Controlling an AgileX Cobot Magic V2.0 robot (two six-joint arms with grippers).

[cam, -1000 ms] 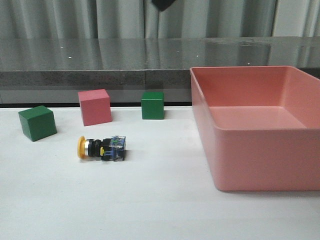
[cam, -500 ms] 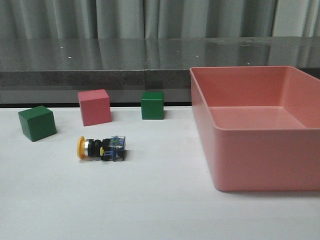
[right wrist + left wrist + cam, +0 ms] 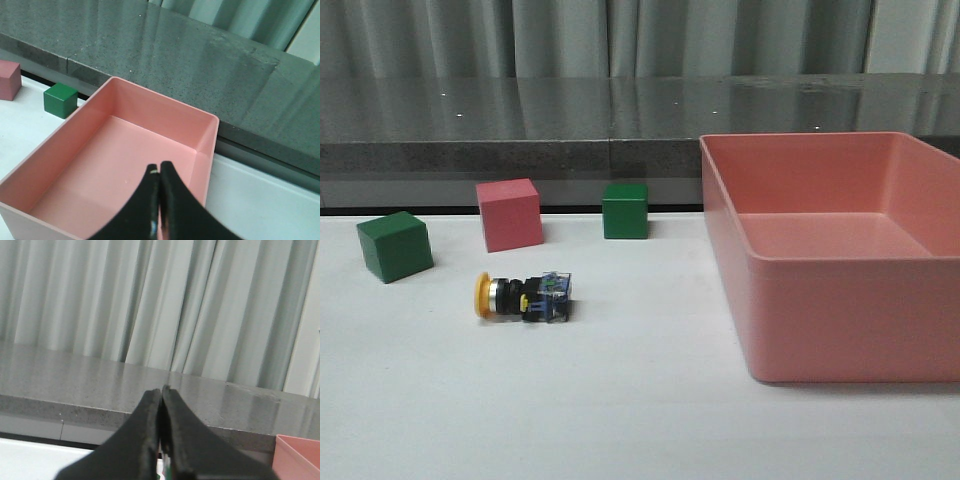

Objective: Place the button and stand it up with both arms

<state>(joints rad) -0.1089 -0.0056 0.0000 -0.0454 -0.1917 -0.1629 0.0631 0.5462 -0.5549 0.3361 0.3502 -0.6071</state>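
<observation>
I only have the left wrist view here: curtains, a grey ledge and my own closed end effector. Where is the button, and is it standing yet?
Observer: The button lies on its side on the white table, yellow cap pointing left, not standing.
Operator: What is near it?
Observer: A green cube, a pink cube and a second green cube sit behind it, none touching it.
Operator: And the right arm?
Observer: The right end effector is closed with nothing in it, above the empty pink bin.
</observation>
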